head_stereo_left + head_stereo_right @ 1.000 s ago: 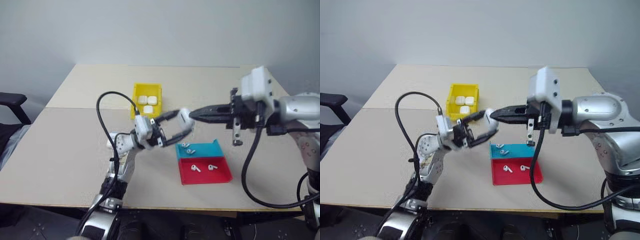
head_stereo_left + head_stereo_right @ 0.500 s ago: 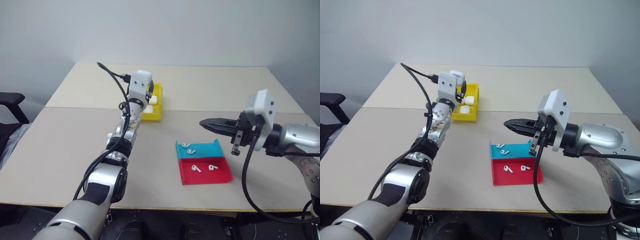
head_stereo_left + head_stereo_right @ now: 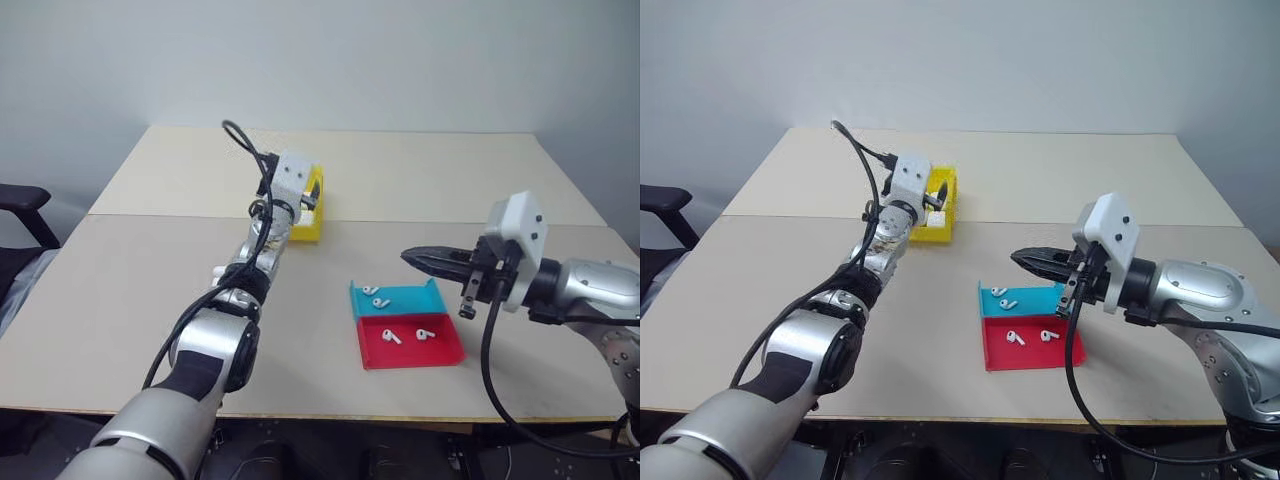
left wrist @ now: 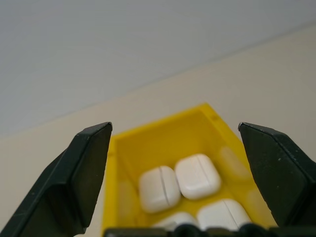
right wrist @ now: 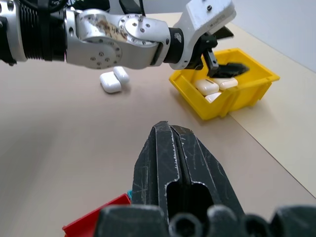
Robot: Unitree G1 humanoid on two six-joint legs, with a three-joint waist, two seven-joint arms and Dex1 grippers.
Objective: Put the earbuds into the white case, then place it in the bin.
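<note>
Left claw: your left gripper [image 4: 173,163] hangs over the bin [image 3: 311,214], fingers spread wide and holding nothing; you have let go.

Right claw: your right gripper [image 3: 412,257] is clenched on nothing, fingers pressed flat together, hovering above the far edge of the tray [image 3: 405,331], apart from it.

Bin: it sits past the middle of the tabletop [image 3: 420,180], toward its left side. The left wrist view looks at a slant into it.

Cases in bin: four white cases [image 4: 159,188] lie on its floor, two side by side at the far end and two nearer ones partly cut off. All look closed. I judge that the case just freed is one of these, but I cannot tell which.

Cases on table: in the right wrist view two more cases [image 5: 114,80] lie side by side on the tabletop, behind your left arm and clear of the bin.

Earbuds: two earbuds [image 3: 376,296] lie in the tray's teal half and two more in its red half.

Done so far: at least one case is delivered, as the open fingers over the bin suggest.

Still to do: four earbuds and two cases are waiting, so I reckon you have two more rounds of loading and binning.
</note>
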